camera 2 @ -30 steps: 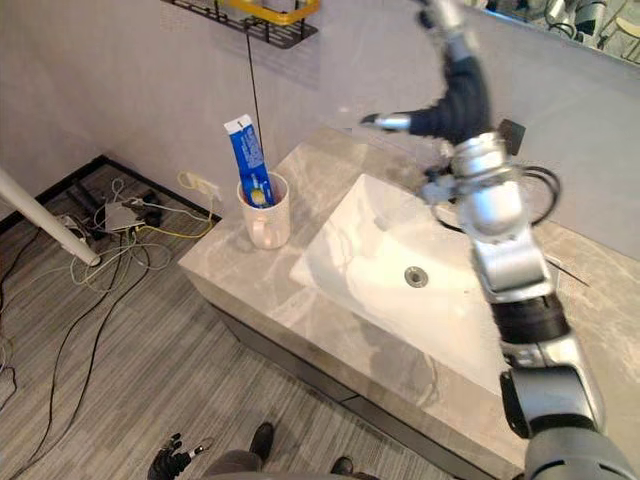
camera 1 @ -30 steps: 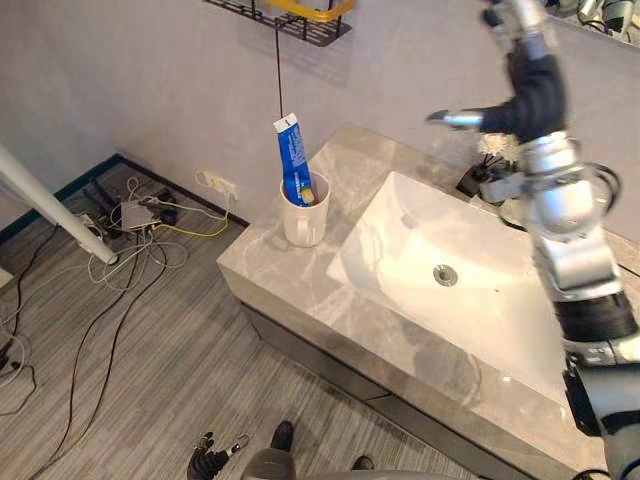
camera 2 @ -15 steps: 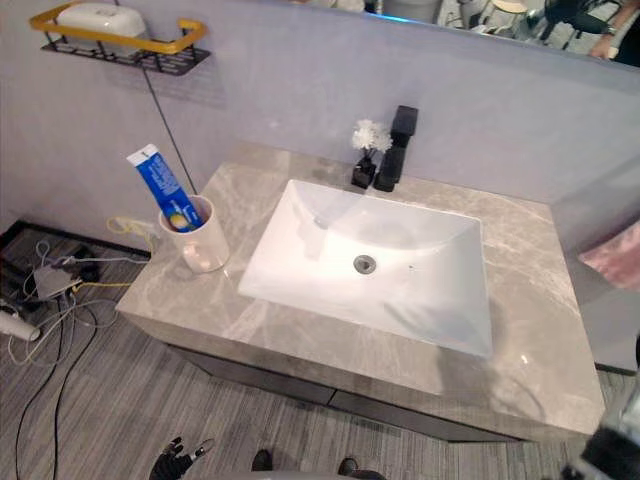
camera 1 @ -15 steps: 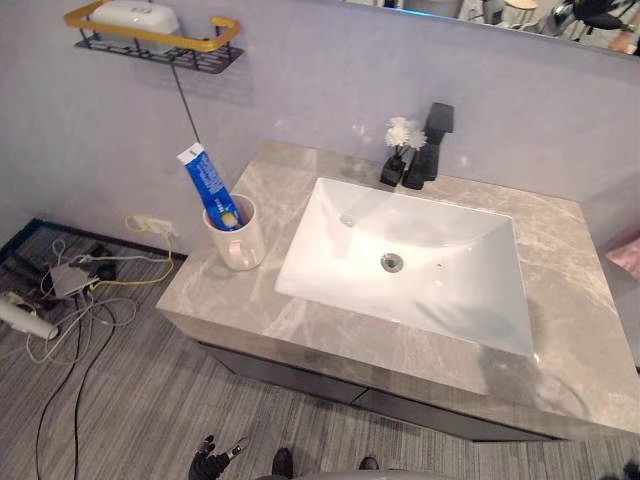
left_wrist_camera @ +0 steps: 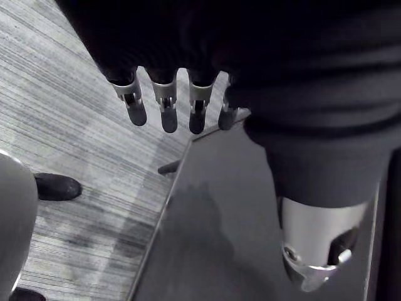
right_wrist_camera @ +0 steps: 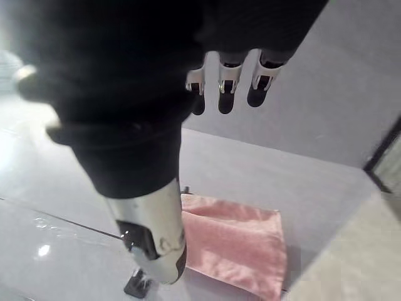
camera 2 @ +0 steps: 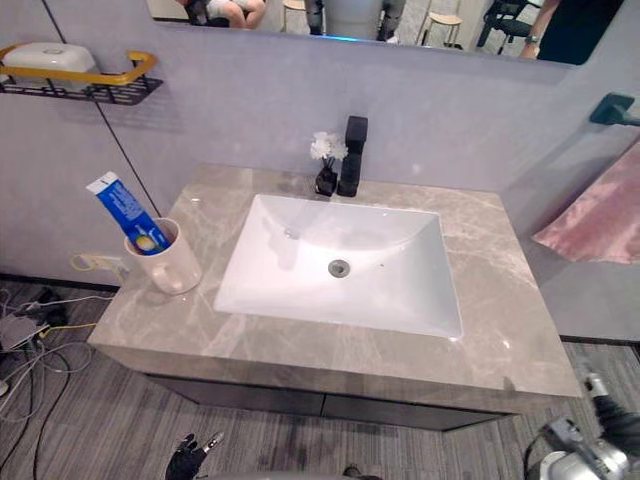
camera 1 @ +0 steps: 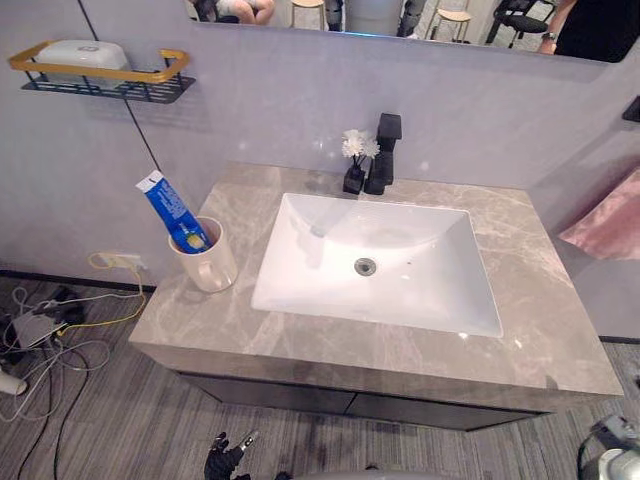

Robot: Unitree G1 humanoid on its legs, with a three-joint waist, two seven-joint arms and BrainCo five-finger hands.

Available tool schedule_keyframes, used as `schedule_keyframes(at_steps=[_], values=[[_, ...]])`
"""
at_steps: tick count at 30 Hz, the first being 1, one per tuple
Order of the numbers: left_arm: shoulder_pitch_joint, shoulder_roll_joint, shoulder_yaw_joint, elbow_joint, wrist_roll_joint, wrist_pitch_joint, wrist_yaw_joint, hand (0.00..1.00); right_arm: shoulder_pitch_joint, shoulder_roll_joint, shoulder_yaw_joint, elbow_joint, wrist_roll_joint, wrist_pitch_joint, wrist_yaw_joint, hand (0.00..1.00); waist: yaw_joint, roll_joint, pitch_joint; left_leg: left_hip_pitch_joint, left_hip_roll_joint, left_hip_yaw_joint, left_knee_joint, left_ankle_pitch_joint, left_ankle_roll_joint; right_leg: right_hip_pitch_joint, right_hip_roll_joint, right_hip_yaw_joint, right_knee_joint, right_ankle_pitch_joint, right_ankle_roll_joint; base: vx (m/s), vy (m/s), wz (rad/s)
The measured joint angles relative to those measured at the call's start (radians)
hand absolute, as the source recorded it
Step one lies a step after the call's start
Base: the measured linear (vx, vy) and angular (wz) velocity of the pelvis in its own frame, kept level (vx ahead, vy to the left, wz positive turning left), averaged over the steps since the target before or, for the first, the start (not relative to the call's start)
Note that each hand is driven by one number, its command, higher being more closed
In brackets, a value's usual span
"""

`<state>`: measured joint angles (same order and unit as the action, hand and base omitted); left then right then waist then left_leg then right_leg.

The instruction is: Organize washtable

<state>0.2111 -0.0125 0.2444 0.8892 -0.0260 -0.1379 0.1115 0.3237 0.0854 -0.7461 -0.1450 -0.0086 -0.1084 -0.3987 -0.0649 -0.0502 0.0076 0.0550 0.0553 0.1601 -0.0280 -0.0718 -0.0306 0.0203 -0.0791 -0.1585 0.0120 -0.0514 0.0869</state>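
The cup (camera 1: 206, 266) holding a tube (camera 1: 172, 210) stood near the tabletop's (camera 1: 522, 292) left edge, with the faucet (camera 1: 383, 155) at its back edge. The left hand (left_wrist_camera: 164, 103) and right hand (right_wrist_camera: 225, 81) hung empty, fingers relaxed.

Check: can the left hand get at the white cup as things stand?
Probably yes, after lifting: the left hand hangs low before the counter, fingers relaxed and empty. The white cup holding the toothpaste tube stands on the counter's left end, nothing crowding it.

Open tabletop (camera 1: 540, 300) at frame right of the sink (camera 1: 440, 290). At left stands a cup (camera 1: 205, 265) holding toothpaste (camera 1: 168, 203); faucet (camera 1: 383, 150) and flower vase (camera 1: 353, 172) block upper centre.
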Motion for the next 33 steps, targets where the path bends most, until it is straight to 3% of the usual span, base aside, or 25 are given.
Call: schedule_keyframes(at_steps=[4,10,13,18,21,25,33], values=[[-0.001,-0.007,-0.021,-0.010,-0.001,0.000,0.004,0.00,0.015,0.000,0.000,0.181,0.008,0.026,-0.013,0.00,0.012,0.009,0.005,0.013,0.009,0.038,0.042,-0.064,-0.002,0.020,0.002,-0.001,0.006,-0.004,0.006,0.04,0.022,-0.25],[-0.017,-0.019,-0.085,-0.011,-0.001,0.002,0.024,0.00,0.038,0.000,0.017,0.399,0.087,0.039,-0.015,0.00,0.023,0.033,0.019,0.033,0.011,0.064,0.065,-0.084,0.003,0.022,-0.009,-0.010,0.059,-0.019,0.023,0.06,0.043,-0.04],[-0.018,-0.019,-0.090,-0.011,-0.001,0.001,0.024,0.00,0.038,-0.002,0.046,0.445,0.098,0.037,-0.008,0.00,0.026,0.032,0.020,0.041,0.009,0.067,0.065,-0.089,0.005,0.022,-0.014,-0.030,0.076,-0.019,0.022,0.03,0.046,0.02],[-0.046,0.002,-0.122,0.016,-0.001,0.001,0.023,0.00,0.033,-0.008,0.101,0.658,0.145,0.004,0.057,0.00,0.048,0.017,0.030,0.054,-0.004,0.067,0.060,-0.091,0.004,0.025,-0.026,-0.035,0.090,-0.036,0.009,0.01,0.022,0.00],[-0.071,0.018,-0.145,0.054,-0.001,0.002,0.019,0.00,0.017,-0.016,0.175,0.856,0.166,0.023,0.159,0.00,0.052,0.012,0.033,0.064,-0.017,0.055,0.037,-0.079,0.006,0.027,-0.033,-0.040,0.086,-0.052,0.014,0.01,-0.002,0.02],[-0.098,0.029,-0.174,0.095,0.000,0.002,0.002,0.00,0.001,-0.019,0.234,0.991,0.164,0.045,0.250,0.00,0.048,0.012,0.047,0.087,-0.032,0.007,-0.011,-0.043,0.010,0.056,-0.041,-0.086,0.068,-0.055,0.014,0.04,-0.012,0.31],[-0.116,0.088,-0.182,0.135,0.002,0.000,0.000,0.00,-0.075,-0.027,0.333,1.126,0.163,0.037,0.273,0.00,0.050,-0.030,0.083,0.101,-0.046,-0.040,-0.064,0.007,0.016,0.076,-0.047,-0.122,0.049,-0.054,0.014,-0.03,-0.015,0.18]])
